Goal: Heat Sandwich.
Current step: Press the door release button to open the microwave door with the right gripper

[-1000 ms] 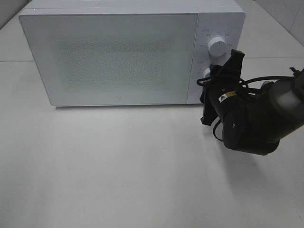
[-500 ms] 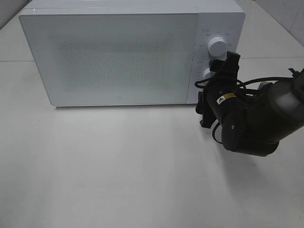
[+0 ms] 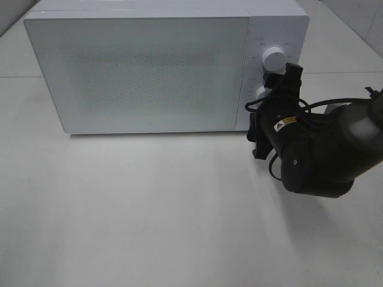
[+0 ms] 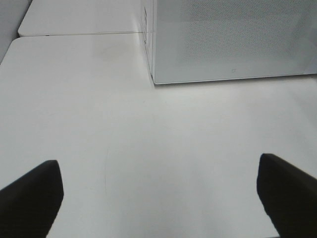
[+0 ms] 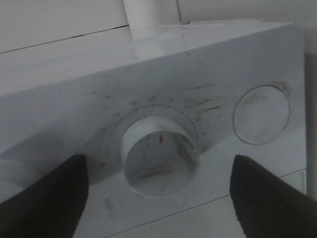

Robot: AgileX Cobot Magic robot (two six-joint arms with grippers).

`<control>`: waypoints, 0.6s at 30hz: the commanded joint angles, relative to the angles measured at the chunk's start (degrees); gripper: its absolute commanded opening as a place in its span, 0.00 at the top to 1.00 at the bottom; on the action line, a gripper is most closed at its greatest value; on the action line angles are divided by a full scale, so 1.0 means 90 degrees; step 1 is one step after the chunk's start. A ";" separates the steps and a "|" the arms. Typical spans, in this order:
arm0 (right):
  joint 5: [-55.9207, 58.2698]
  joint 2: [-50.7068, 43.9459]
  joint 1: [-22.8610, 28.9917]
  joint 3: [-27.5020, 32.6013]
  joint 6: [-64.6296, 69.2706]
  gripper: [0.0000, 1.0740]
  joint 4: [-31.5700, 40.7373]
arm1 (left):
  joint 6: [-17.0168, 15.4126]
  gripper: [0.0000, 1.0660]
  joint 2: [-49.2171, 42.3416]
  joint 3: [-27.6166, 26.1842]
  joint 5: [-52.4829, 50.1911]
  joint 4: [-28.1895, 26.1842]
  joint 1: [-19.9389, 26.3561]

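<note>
From the high camera: shut microwave [image 3: 167,7] along the far edge of the bench [image 3: 149,227]; right pincer [image 3: 273,106] edged slightly closer to the control panel [image 3: 287,30] over the past second, now straddling the lower knob [image 3: 261,92] beneath the upper knob [image 3: 274,58], toward the far right corner. Suggests the timer-setting step, with loading judged already done. No sandwich visible anywhere; probably behind the frosted door [image 3: 149,72], though impossible to confirm. Tiny print around both dials and a yellow sticker [image 3: 281,122] on the arm, too small to read. From the left wrist: left pincer [image 4: 158,196] spread wide over bare bench short of the far edge, holding nothing; small mark [image 4: 233,71] low on the door, illegible. From the right wrist: fingers [image 5: 44,198] spread either side of the knob, not visibly touching it; red pointer line [image 5: 161,140] on the knob face; smudged ticks and figures around the dial, unreadable.
</note>
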 commanded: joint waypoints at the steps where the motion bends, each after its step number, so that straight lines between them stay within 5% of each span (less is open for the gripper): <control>1: -0.1095 -0.0191 -0.0045 0.0127 -0.0083 0.28 -0.0376 | -0.0025 0.03 -0.0140 -0.0006 -0.0102 -0.0038 0.0025; 18: 0.0306 -0.1050 -0.0045 0.1114 -0.0700 0.29 -0.1407 | -0.0025 0.03 -0.0140 -0.0006 -0.0102 -0.0038 0.0025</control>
